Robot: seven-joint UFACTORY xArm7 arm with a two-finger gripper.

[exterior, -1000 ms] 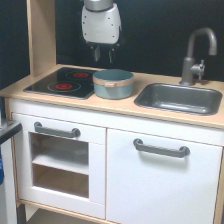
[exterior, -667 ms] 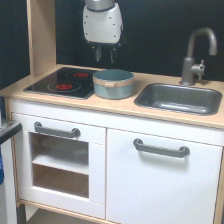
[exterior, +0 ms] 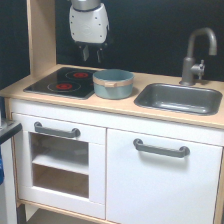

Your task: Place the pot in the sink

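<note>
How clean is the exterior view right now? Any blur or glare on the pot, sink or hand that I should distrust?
The exterior view is soft overall, with edges slightly smeared. The hand is blurred against the dark backdrop, but its fingers are visibly apart. The pot is evenly lit, without glare. The sink shows mild sheen on its floor, and the faucet is fuzzy.

Pincer [exterior: 90, 52] leftward and slightly higher.

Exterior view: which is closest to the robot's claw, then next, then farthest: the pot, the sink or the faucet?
From the gripper:
1. The pot, just below it, toward the exterior view's right, beside the stovetop.
2. The sink, farther toward the view's right.
3. The faucet, behind the sink's far end.
</note>
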